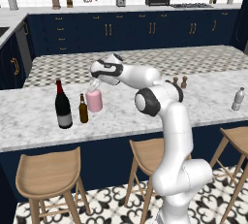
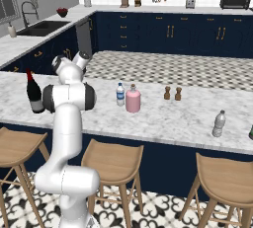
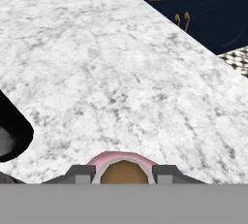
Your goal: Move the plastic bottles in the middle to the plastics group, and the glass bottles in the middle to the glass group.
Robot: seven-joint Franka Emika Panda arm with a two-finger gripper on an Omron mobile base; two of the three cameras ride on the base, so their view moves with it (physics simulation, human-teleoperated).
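Observation:
One pink bottle (image 1: 94, 102) stands on the marble counter right beside the small brown beer bottle (image 1: 83, 109) and the tall black wine bottle (image 1: 63, 106). My gripper (image 1: 95, 84) holds its neck. In the hand view the gripper (image 3: 124, 173) has its fingertips (image 3: 80, 173) pressed against both sides of the pink bottle's (image 3: 109, 158) neck, with the brown stopper between them. The second pink bottle (image 2: 132, 99) and the blue-labelled water bottle (image 2: 120, 94) stand together at mid counter. Far to the right stands the plain greyish bottle (image 2: 218, 124).
Two small brown shakers (image 2: 172, 93) stand to the right of the middle bottles. The wine bottle's dark body (image 3: 12, 131) looms at the left of the hand view. Wooden stools (image 1: 48, 174) line the counter's near side. Bare marble (image 2: 178, 118) stretches between the shakers and the plain bottle.

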